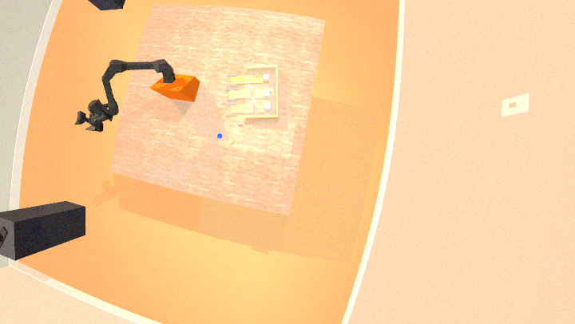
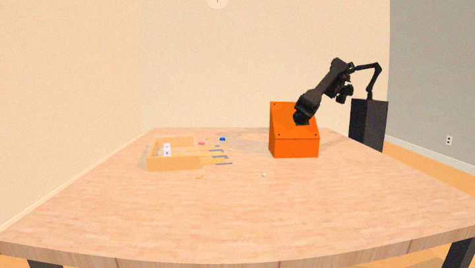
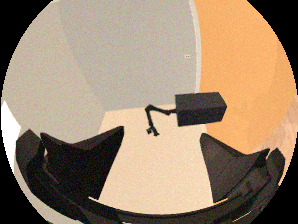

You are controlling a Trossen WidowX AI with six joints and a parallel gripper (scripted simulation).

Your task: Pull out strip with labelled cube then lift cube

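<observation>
Three yellowish strips lie side by side in a three-sided tray (image 1: 276, 98) (image 2: 174, 164). In the top view the upper, patterned strip (image 1: 246, 79) looks continuous; the middle strip (image 1: 239, 94) and the lower strip (image 1: 241, 108) each show a pale break. A white marked cube stands at each strip's far end: upper cube (image 1: 266, 77), middle cube (image 1: 267, 92), lower cube (image 1: 267, 106). The exterior view shows a "K" on the nearer visible cube (image 2: 167, 152); the other marks are too small to read. My gripper (image 1: 86, 124) (image 2: 346, 94) (image 3: 162, 131) is open and empty, far from the tray, facing away.
Thin blue bars (image 2: 223, 163) flank the strips' near ends. The orange base box (image 1: 176, 90) (image 2: 294, 147) carries the arm. A blue piece (image 1: 219, 136) (image 2: 221, 138), a red piece (image 1: 239, 124) (image 2: 201, 143) and small yellow pieces lie around the tray. A dark pedestal (image 3: 200, 110) stands beyond the table.
</observation>
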